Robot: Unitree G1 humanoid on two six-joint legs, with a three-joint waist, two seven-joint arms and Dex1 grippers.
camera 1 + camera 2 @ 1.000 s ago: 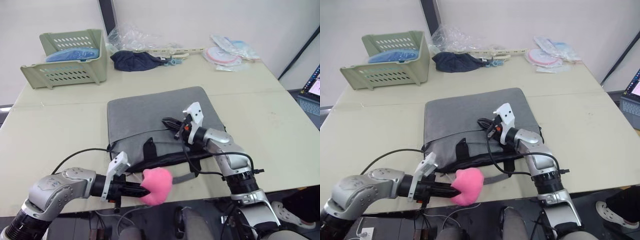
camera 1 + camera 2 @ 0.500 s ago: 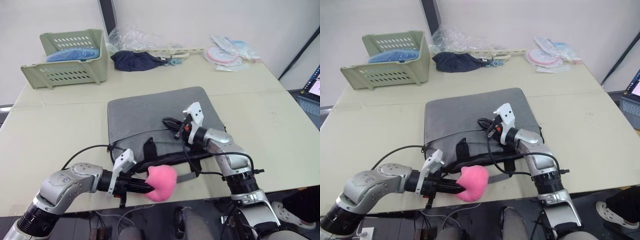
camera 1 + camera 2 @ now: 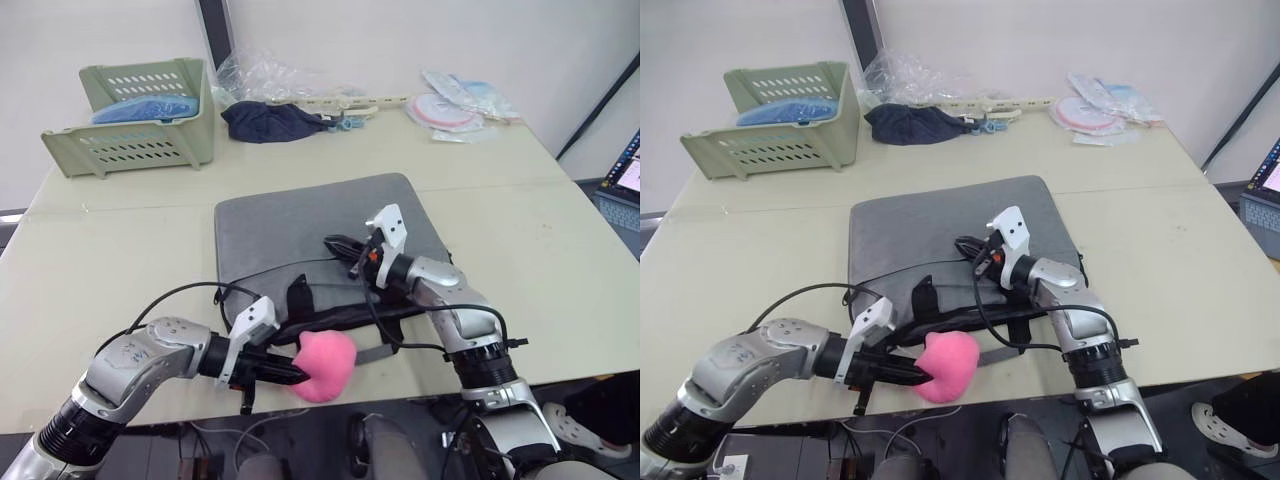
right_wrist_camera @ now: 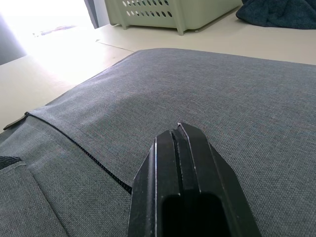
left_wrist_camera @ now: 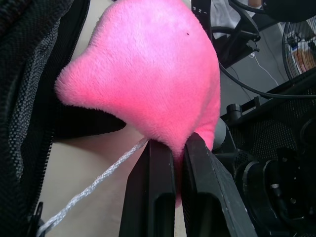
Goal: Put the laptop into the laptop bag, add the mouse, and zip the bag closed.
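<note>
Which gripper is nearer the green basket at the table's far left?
Right, I'd judge. The right gripper rests on the grey laptop bag, nearer the green basket; the left gripper pinches the pink plush toy at the near edge.

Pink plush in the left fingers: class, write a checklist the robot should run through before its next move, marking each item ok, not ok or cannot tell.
1. Left gripper has a firm hold: ok, its fingers pinch the pink plush.
2. Held thing is the mouse: not ok, it is a plush toy.
3. Bag lies flat on the table: ok.
4. Bag's near edge is unzipped: ok, it gapes beside the plush.
5. Laptop is inside the bag: cannot tell.
6. Right gripper is free: ok, shut on nothing, over the bag's top.
</note>
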